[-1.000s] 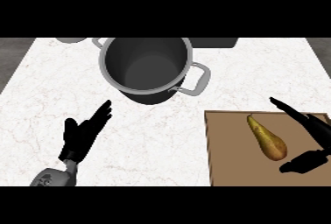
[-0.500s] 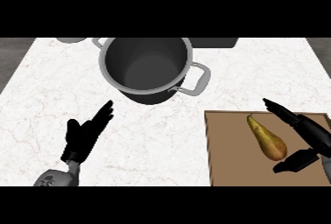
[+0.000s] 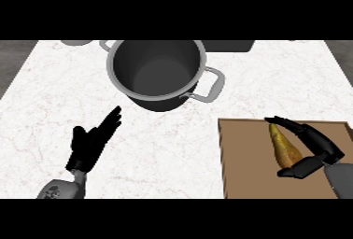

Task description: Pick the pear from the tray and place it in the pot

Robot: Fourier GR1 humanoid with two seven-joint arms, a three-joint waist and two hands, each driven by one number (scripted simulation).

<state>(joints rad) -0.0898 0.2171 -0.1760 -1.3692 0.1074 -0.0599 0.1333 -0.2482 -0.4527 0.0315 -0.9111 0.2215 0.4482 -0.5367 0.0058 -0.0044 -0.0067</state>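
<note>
A yellow-brown pear [image 3: 283, 145] lies on the brown tray [image 3: 248, 163] at the lower right. My right hand [image 3: 318, 151] sits just right of the pear, with fingers reaching over its top end and the thumb near its lower end, curling around it. Whether they touch the pear is unclear. The grey pot [image 3: 158, 72] with two handles stands at the back centre, with nothing visible inside. My left hand [image 3: 92, 141] rests open on the lower left of the counter, fingers straight and pointing up and to the right.
The white marble counter [image 3: 55, 93] spans the view. A dark object [image 3: 228, 45] sits at the back edge right of the pot, and a small grey item [image 3: 74, 42] shows at the back left.
My right hand has moved left across the tray until its fingers and thumb bracket the pear. The pear, pot and left hand have stayed put.
</note>
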